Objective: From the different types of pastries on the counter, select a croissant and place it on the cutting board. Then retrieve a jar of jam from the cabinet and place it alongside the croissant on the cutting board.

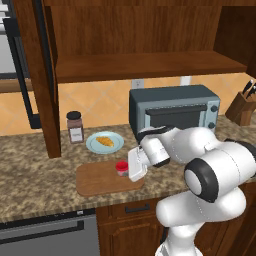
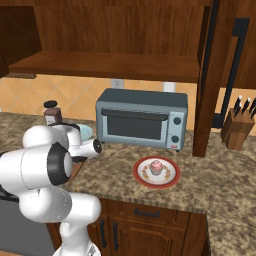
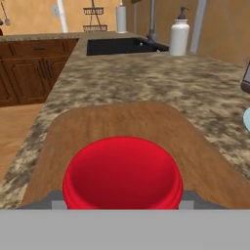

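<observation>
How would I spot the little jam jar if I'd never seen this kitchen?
Find the grey toaster oven on the counter; in front of it to the left lies a wooden cutting board. The jar of jam stands at the board's right end, squat and red, unlike the taller dark-lidded brown jar behind.

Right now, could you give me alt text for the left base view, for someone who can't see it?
A white robot arm's pincer sits at a small red jar of jam on a wooden cutting board. Behind, a croissant lies on a plate beside a grey toaster oven.
</observation>
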{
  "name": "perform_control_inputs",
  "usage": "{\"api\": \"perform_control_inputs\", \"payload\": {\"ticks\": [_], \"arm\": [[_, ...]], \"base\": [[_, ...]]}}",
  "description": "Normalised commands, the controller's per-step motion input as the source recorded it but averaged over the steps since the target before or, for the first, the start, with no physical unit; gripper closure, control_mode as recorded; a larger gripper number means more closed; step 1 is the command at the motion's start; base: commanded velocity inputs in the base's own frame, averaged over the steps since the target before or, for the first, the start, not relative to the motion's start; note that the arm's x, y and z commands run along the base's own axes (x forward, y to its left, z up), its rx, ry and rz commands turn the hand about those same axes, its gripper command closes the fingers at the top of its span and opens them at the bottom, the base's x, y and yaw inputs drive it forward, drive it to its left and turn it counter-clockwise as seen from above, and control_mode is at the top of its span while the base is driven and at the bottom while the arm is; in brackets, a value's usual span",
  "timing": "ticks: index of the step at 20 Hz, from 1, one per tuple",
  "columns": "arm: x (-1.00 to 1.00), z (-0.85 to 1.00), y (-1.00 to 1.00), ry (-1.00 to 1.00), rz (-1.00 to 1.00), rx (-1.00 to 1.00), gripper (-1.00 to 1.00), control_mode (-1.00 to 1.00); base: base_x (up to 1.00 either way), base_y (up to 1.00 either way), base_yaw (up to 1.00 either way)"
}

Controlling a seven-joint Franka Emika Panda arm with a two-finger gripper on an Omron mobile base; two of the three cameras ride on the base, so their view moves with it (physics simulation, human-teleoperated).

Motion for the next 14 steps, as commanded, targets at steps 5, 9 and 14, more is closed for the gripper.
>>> {"api": "perform_control_inputs", "payload": {"ticks": [5,9,14], "arm": [[0.00,0.00,0.00,0.00,0.00,0.00,1.00,-1.00],[0.00,-0.04,0.00,0.00,0.01,0.00,-1.00,-1.00],[0.00,-0.05,0.00,0.00,0.01,0.00,-1.00,-1.00]], "base": [[0.00,0.00,0.00],[0.00,0.00,0.00],[0.00,0.00,0.00]]}}
